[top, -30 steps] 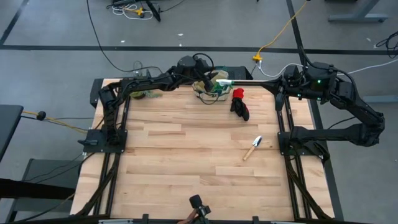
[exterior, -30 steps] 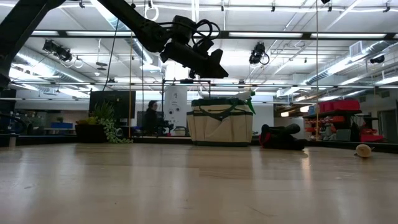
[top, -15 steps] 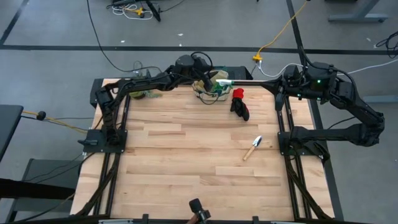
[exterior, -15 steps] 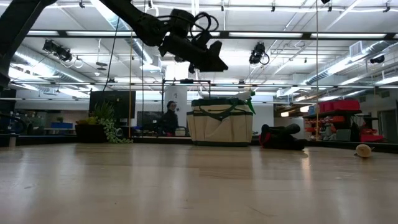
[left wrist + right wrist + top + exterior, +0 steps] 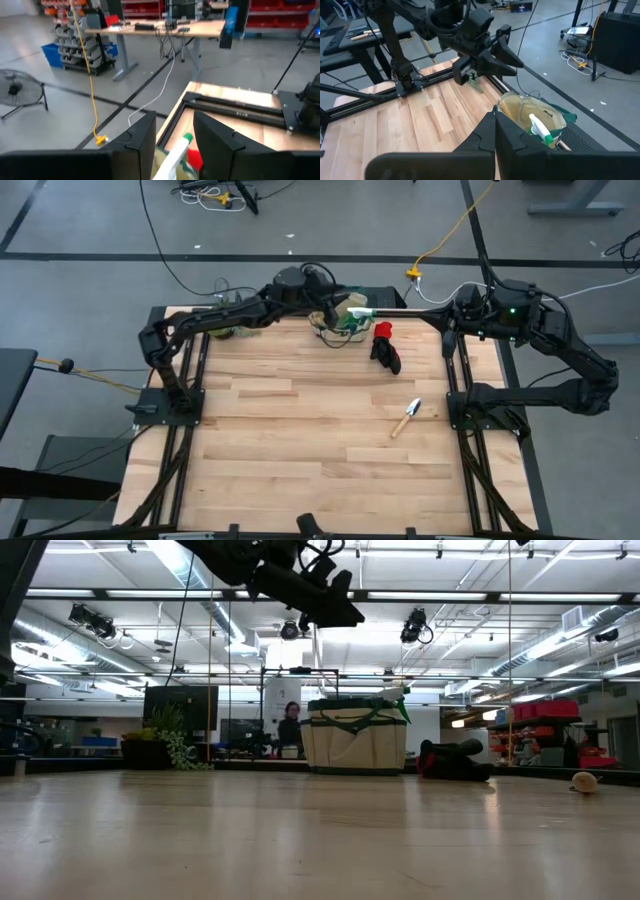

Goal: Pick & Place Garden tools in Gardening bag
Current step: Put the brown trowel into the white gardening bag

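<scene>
Beige soft fabric bag [image 5: 337, 319], green-trimmed

Far edge, middle: gardening bag [image 5: 340, 320] with a green-and-white item sticking out of its top; left gripper [image 5: 335, 610] hangs in the air above it.
Right of bag: glove [image 5: 385, 346] on the table [image 5: 280, 430].
Right edge, middle: trowel [image 5: 406, 418].
Far-left corner: leafy plant [image 5: 228, 332].
Centre and near edge: bare wood, free passage.
</scene>
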Action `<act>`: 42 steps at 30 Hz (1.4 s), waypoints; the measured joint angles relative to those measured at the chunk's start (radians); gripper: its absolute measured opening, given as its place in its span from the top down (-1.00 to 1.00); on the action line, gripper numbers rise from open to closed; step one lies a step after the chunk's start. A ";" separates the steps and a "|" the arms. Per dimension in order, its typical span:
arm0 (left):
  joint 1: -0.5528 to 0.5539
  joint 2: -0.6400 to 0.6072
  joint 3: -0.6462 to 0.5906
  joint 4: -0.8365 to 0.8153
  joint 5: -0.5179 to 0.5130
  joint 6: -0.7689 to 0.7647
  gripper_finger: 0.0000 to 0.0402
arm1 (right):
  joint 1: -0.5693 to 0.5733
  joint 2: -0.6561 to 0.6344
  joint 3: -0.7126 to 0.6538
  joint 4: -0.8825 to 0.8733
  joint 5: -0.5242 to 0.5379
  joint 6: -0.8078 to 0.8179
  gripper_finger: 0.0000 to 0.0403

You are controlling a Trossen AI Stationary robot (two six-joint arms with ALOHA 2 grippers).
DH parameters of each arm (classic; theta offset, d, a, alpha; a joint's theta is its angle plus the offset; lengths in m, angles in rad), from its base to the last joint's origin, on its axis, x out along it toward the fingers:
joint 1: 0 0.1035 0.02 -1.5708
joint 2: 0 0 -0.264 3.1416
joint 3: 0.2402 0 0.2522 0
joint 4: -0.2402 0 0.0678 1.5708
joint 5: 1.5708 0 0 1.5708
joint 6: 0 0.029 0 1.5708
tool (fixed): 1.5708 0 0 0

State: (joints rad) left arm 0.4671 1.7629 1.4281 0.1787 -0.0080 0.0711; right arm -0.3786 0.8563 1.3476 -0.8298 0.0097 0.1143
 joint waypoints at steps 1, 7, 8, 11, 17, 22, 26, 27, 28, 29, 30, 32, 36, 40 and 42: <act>-0.001 -0.005 0.000 -0.026 -0.006 -0.001 0.30 | 0.000 0.001 0.000 0.003 0.000 0.000 0.99; -0.003 -0.050 -0.001 -0.152 -0.016 -0.010 0.30 | 0.000 0.008 0.000 0.023 0.000 0.001 0.99; -0.005 -0.062 -0.001 -0.170 -0.017 -0.009 0.31 | 0.000 0.010 0.000 0.023 0.000 0.001 0.99; -0.016 -0.093 -0.001 -0.201 -0.016 -0.007 0.31 | 0.000 0.016 0.000 0.022 0.000 0.005 0.99; -0.044 -0.174 -0.001 -0.275 -0.015 -0.007 0.31 | 0.000 0.027 0.000 0.022 0.000 0.008 0.99; -0.083 -0.236 -0.001 -0.366 -0.016 -0.008 0.31 | 0.000 0.029 0.000 0.021 0.000 0.028 0.99; -0.123 -0.290 -0.001 -0.423 -0.015 -0.008 0.31 | 0.000 0.030 0.000 0.021 -0.002 0.029 0.99; -0.133 -0.304 -0.001 -0.440 -0.015 -0.008 0.31 | 0.000 0.030 0.000 0.021 -0.002 0.029 0.99; -0.143 -0.318 -0.001 -0.452 -0.015 -0.008 0.31 | 0.000 0.030 0.000 0.021 -0.002 0.029 0.99; -0.153 -0.332 -0.001 -0.452 -0.015 -0.008 0.31 | 0.000 0.030 0.000 0.021 -0.002 0.029 0.99; -0.161 -0.345 -0.001 -0.460 -0.016 -0.008 0.31 | 0.000 0.030 0.000 0.021 -0.002 0.030 0.99; -0.176 -0.368 -0.001 -0.465 -0.016 -0.008 0.31 | 0.000 0.030 0.000 0.021 -0.002 0.032 0.99; -0.194 -0.411 -0.001 -0.476 -0.017 -0.009 0.31 | 0.000 0.030 0.000 0.021 -0.002 0.031 0.99; -0.201 -0.438 0.000 -0.505 -0.019 -0.008 0.31 | 0.000 0.030 0.000 0.020 -0.002 0.031 0.99; -0.201 -0.439 0.000 -0.509 -0.029 -0.008 0.31 | 0.000 0.030 0.000 0.020 -0.002 0.031 0.99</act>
State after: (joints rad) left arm 0.2657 1.3239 1.4277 -0.3307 -0.0369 0.0635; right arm -0.3782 0.8864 1.3476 -0.8099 0.0074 0.1455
